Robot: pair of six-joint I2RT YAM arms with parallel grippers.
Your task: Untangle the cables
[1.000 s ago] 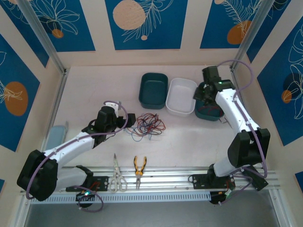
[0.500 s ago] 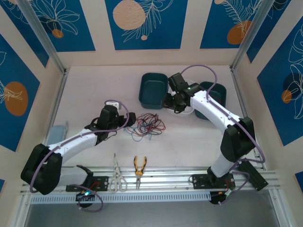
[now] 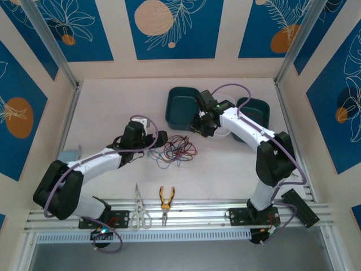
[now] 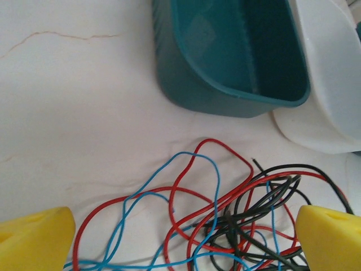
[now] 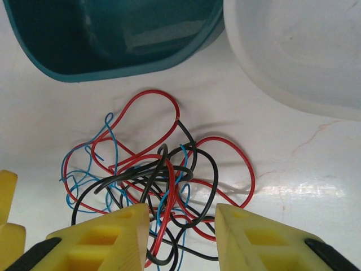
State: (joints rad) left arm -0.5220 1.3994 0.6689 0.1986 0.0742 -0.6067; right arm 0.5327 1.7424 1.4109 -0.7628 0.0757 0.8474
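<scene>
Top view. The cables (image 3: 176, 149) are seen as one loose tangle of red, blue and black strands on the white table (image 3: 113, 107), just below the centre of the frame. The left gripper (image 3: 158, 139) is set just beside the tangle's left edge. The right gripper (image 3: 202, 127) is held over its upper right side. A teal bin (image 3: 181, 107) is placed above the tangle, and a second teal bin (image 3: 256, 110) is seen further right, past the right arm. Scissors (image 3: 139, 210) and pliers (image 3: 166, 202) are laid side by side at the lower centre, near the rail.

Left wrist view. The fingers are spread wide, with one yellow pad (image 4: 34, 237) at the lower left corner and the other at the lower right. Nothing is clamped. The tangle is spread across the lower half of the frame between the pads. The black strands are bunched toward the right, and blue and red loops are thrown out to the left. A white bin (image 4: 324, 79) is noted at the upper right, touching the teal bin.

Right wrist view. The two yellow fingers (image 5: 101, 237) are parted, with a clear gap between them. Strands are seen through that gap at the bottom centre. Contact with them cannot be told, and no strand is seen pinched.
</scene>
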